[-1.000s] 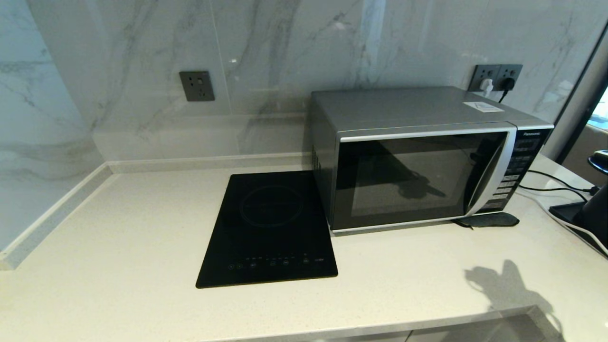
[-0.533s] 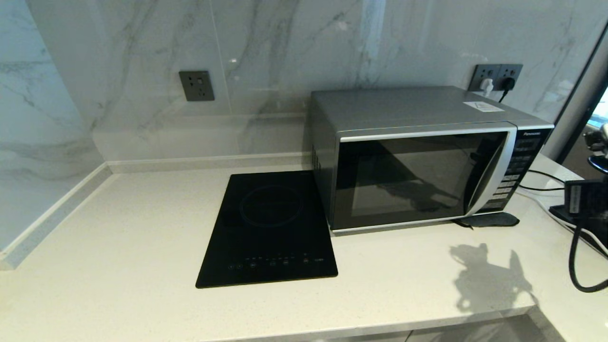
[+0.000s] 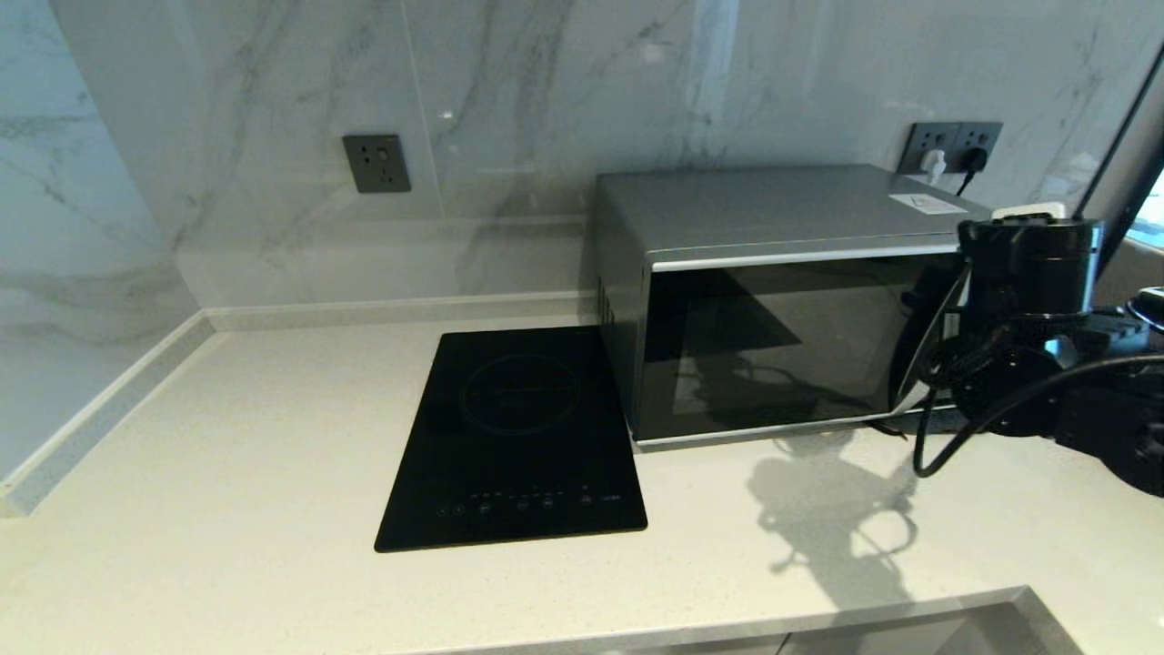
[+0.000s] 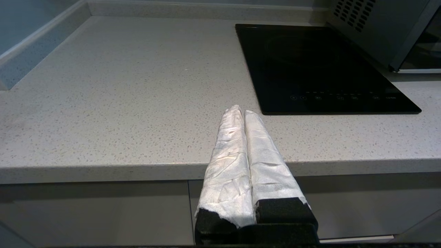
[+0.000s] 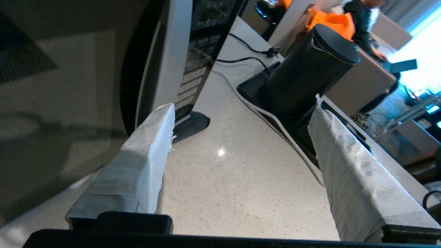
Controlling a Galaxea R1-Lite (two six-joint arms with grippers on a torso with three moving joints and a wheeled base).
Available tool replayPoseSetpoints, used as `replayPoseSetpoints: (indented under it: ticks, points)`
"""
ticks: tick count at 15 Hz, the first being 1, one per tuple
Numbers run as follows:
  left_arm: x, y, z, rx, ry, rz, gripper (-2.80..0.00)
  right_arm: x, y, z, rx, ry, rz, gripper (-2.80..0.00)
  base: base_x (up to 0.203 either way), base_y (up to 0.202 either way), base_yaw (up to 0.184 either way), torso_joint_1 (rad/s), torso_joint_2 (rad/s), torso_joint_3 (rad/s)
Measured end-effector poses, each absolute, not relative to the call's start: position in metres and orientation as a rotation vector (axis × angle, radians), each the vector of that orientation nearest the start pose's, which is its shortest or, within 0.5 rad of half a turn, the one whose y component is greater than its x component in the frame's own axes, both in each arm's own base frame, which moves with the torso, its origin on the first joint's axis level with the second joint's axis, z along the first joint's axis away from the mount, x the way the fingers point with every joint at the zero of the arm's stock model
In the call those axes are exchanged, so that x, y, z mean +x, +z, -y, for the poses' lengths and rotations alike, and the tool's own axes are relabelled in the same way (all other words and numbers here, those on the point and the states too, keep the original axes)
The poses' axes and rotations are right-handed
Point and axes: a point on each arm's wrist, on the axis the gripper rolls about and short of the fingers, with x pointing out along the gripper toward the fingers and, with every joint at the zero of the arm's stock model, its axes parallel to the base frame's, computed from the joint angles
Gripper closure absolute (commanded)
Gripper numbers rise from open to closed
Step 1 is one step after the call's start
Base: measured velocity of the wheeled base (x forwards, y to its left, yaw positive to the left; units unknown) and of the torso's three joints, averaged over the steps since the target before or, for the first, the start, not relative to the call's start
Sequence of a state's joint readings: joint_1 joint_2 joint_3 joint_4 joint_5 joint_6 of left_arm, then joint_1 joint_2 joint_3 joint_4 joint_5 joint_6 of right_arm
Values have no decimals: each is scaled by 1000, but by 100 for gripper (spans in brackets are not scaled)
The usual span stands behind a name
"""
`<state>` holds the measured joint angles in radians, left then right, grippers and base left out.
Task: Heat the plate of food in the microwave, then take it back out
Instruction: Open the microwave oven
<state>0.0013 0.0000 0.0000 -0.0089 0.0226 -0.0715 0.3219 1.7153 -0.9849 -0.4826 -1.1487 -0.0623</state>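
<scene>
The silver-grey microwave (image 3: 782, 300) stands at the back right of the counter with its dark door shut. My right arm (image 3: 1028, 346) reaches in from the right and covers the microwave's button panel in the head view. In the right wrist view my right gripper (image 5: 243, 106) is open and empty above the counter. One white-wrapped finger (image 5: 144, 155) is beside the door handle (image 5: 137, 86) and the button panel (image 5: 203, 41). My left gripper (image 4: 241, 110) is shut and empty, parked at the counter's front edge. The plate of food is out of view.
A flat black induction hob (image 3: 514, 437) lies left of the microwave. A black kettle (image 5: 303, 75) on a dark tray and several cables sit to the microwave's right. A wall socket (image 3: 376, 164) is on the marble back wall. The counter's front edge (image 4: 103, 168) is near my left gripper.
My right arm has swung in from the far right edge to the front of the microwave's right side. Its shadow slid left across the counter.
</scene>
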Motion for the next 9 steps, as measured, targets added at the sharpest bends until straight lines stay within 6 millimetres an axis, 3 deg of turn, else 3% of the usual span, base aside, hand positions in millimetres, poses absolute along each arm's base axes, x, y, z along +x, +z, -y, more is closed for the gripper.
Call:
replayPoseSetpoints:
  ticks: [5, 9]
  points:
    - [-23, 76, 0, -72, 24, 10, 0, 334, 198, -93, -223, -862, -219, -280, 0, 0, 0, 0, 0, 0]
    - [-23, 76, 0, -71, 23, 10, 0, 362, 176, -81, -212, -909, -243, -280, 0, 0, 0, 0, 0, 0]
